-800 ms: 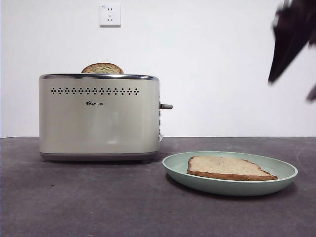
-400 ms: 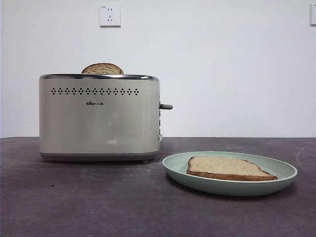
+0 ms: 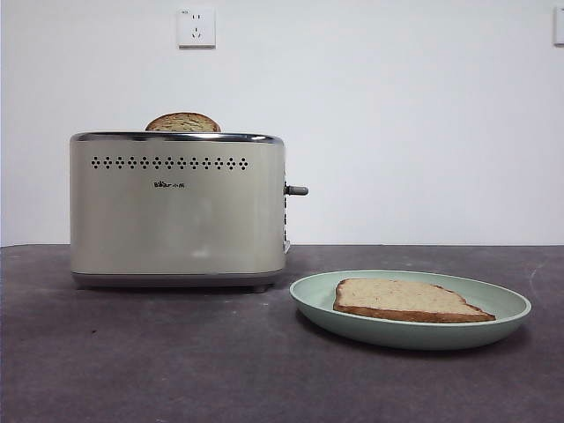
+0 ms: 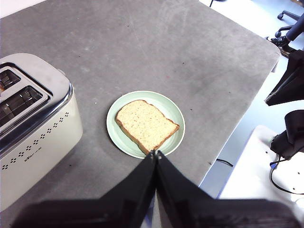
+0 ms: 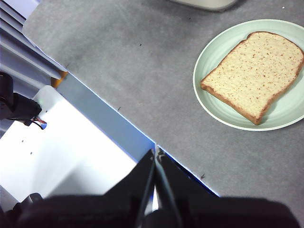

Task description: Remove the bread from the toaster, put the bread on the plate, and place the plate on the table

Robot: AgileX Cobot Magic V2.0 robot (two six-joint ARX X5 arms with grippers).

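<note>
The bread lies flat in the mint-green plate, which rests on the table to the right of the toaster. The bread and plate also show in the left wrist view, and the bread and plate in the right wrist view. A second, darker slice stands in the toaster's slot. My left gripper is shut and empty, high above the table. My right gripper is shut and empty, over the table's edge.
A wall socket is on the white wall behind. The grey lever sticks out of the toaster's side toward the plate. The table's edge runs close under my right gripper.
A dark arm at the front view's top right one second ago has gone out of view. The toaster, plate and bread have not moved.
</note>
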